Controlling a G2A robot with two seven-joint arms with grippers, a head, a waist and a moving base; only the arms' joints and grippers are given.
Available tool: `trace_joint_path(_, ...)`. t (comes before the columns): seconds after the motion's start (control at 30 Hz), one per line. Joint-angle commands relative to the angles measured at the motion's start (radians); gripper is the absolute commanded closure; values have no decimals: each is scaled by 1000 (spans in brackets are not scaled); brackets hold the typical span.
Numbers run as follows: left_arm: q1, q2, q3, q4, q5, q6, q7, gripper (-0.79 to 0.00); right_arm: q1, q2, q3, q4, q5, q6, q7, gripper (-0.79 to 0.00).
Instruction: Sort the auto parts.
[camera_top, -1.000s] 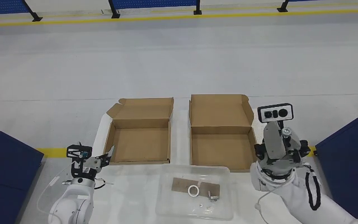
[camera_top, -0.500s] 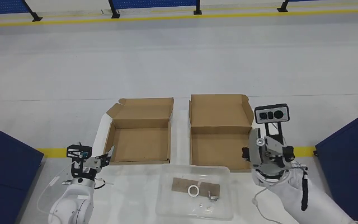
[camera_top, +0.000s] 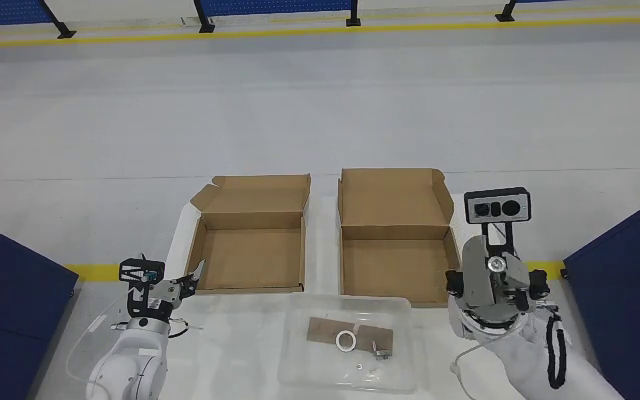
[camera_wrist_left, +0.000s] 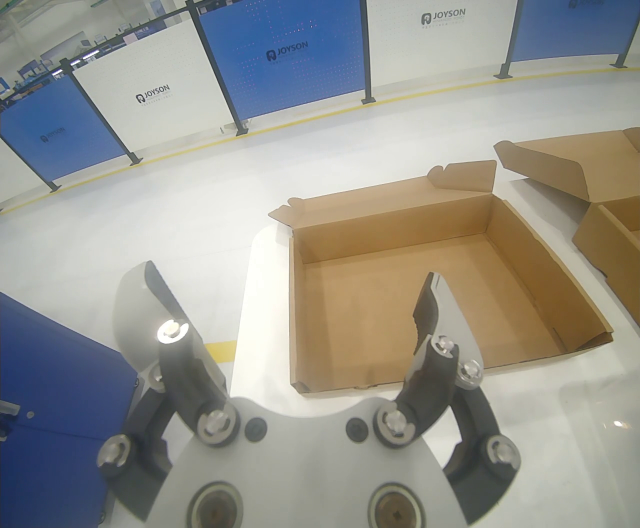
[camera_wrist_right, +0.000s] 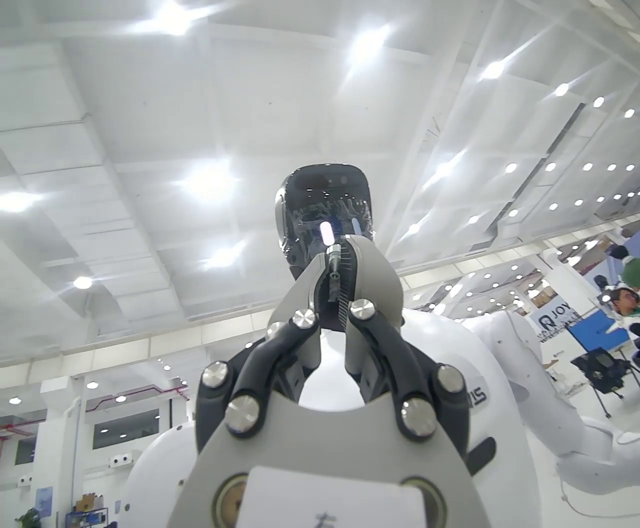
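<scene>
The right pincer (camera_wrist_right: 336, 250) is clamped narrow on a small screw (camera_wrist_right: 332, 265). The screw is metal and finely threaded, and its long axis runs along the fingers with one end poking just past the tips. The pincer is turned upward, so the screw points away from the bench (camera_top: 240, 320).

The right box (camera_top: 395, 268) lies just beside this pincer, below it and toward the other arm. As I judge it, the coming move depends on this: the wrist must roll over and carry the screw a short way sideways above that box. The left box (camera_top: 250, 258) is well apart from the right pincer, beyond the right box, so the right arm is the nearer one only for the right box.

The left pincer (camera_wrist_left: 290, 280) stands wide with nothing between its dark ribbed pads, and the left box is directly ahead of it.

Both boxes are plain brown cardboard, shallow and square, with their flaps up. A clear plastic tray (camera_top: 290, 350) lies between the two pincers and holds a pale ring (camera_top: 346, 341).
</scene>
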Motion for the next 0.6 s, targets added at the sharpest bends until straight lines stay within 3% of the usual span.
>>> trace_joint_path(0.0,0,0,0,0,0,0,0,-785,-5,-8,6,2,50,8,26,0)
trace_joint_path(0.23,0,0,0,0,0,0,0,-785,-26,-32,51,20,109,35,79,0)
trace_joint_path(0.57,0,0,0,0,0,0,0,-785,-60,-44,138,12,-162,68,-4,0)
